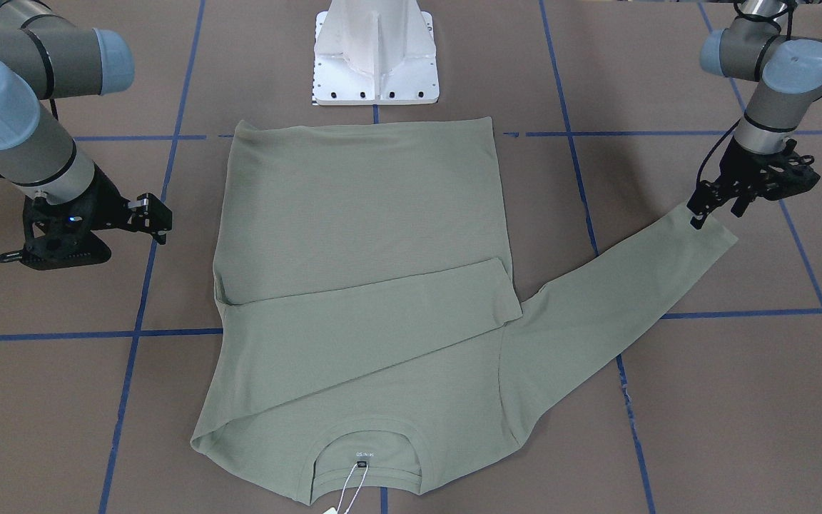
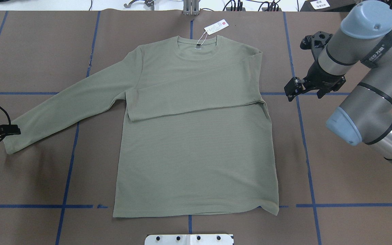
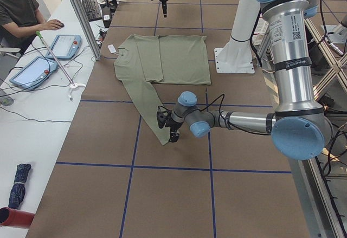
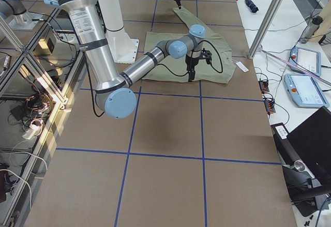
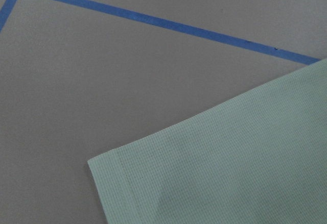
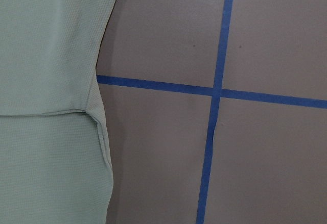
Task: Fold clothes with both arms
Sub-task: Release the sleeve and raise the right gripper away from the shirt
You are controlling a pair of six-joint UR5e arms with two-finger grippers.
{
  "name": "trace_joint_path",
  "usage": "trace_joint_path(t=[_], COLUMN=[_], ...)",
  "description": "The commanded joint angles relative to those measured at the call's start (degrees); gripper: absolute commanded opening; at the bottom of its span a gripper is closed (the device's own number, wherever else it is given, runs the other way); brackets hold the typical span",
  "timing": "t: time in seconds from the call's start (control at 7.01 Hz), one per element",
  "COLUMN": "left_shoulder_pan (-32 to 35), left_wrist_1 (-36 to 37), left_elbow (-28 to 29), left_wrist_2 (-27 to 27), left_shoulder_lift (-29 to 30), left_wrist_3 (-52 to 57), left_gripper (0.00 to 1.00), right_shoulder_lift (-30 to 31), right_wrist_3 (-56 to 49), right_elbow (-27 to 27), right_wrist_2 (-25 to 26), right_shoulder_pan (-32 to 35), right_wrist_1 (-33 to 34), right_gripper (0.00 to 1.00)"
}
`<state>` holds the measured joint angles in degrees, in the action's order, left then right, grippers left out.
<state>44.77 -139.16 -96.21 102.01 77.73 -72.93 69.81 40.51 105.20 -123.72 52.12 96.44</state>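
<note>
Jaws parted, the left pincer point(image 1: 718, 213) hovers at the cuff point(image 5: 153, 183) of the outstretched sleeve point(image 2: 70, 102). The right pincer point(image 2: 292, 90), likewise parted and empty, hangs just beside the shirt point(image 2: 196, 153), which lies flat on the desk point(image 2: 335, 190) with its other sleeve folded across the chest. The soft, light knit will probably sag when lifted, so the cuff hem looks the best place to pinch.

My left arm point(image 1: 775, 107) and right arm point(image 2: 369, 98) are grey metal tubes with light-blue joint caps, black bands and black cables. My left hand point(image 1: 718, 210) and right hand point(image 2: 304, 93) are black. Between the arms stands my white pedestal point(image 1: 375, 50), with dark bolts along its edge.
</note>
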Motion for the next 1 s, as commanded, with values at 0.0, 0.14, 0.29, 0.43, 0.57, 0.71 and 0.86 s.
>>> trace_joint_path(t=[0.0,0.14,0.29,0.43,0.57,0.71,0.86], left_shoulder_pan=[0.0,0.0,0.0,0.0,0.0,0.0,0.0], left_wrist_1=[-0.1,-0.2,-0.5,-0.6,-0.6,-0.6,-0.7], left_elbow=[0.8,1.6,2.9,3.1,3.0,2.9,2.9], left_wrist_2=[-0.1,-0.1,-0.1,-0.1,0.0,0.0,0.1], left_shoulder_lift=[0.4,0.7,1.3,1.4,1.4,1.4,1.4], left_wrist_3=[0.1,0.1,0.0,0.0,-0.1,-0.5,-0.5], left_gripper=[0.99,0.99,0.99,0.99,0.95,0.78,0.56], right_shoulder_lift=[0.2,0.2,0.2,0.2,0.3,0.3,0.2], right_wrist_3=[-0.2,-0.2,-0.1,-0.1,0.0,-0.1,0.1], right_elbow=[0.1,0.2,0.5,0.9,1.1,1.2,1.2], right_wrist_2=[0.0,0.0,0.1,0.1,0.1,0.1,0.1], right_shoulder_pan=[0.3,0.3,0.3,0.3,0.3,0.3,0.2], right_wrist_1=[0.0,0.0,0.0,0.0,0.0,0.1,0.1], right_gripper=[1.0,1.0,1.0,1.0,1.0,1.0,1.0])
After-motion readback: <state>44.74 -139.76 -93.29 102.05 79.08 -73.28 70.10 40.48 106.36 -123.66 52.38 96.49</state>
